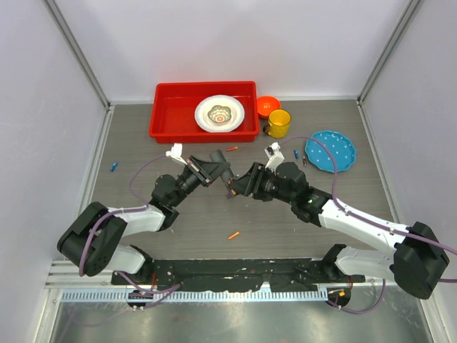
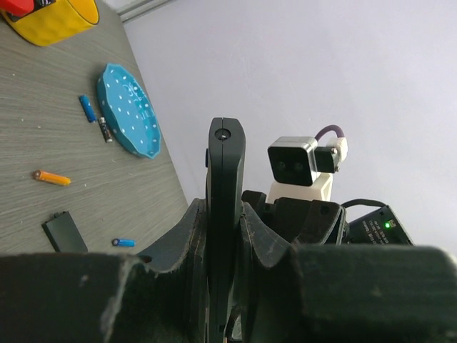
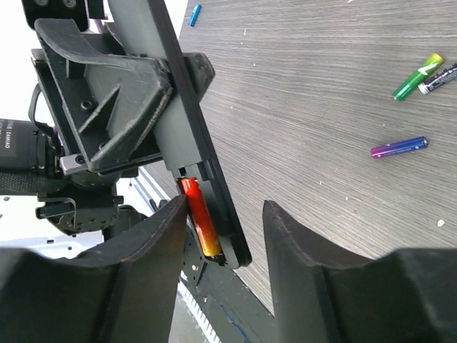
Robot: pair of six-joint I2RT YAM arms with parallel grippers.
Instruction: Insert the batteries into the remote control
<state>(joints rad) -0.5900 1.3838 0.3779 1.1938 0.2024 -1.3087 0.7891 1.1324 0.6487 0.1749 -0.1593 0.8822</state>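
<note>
Nearest the arm bases, one orange battery lies alone on the table. Mid-table the 2 grippers meet. L gripper is clamped on the remote control, seen edge-on in the L wrist view w/ its lower end lost between the fingers. R gripper is spread wide w/ nothing gripped, its fingers either side of the remote's end. A red-orange battery sits in the open slot, right by one finger; contact can't be made out. The black cover lies flat on the table. Beyond it are a purple battery and a green battery, the latter beside a black one. A blue battery lies well apart at far L. At the back: red bin holding a white plate, contents too small to tell, plus an orange bowl and a yellow mug.
</note>
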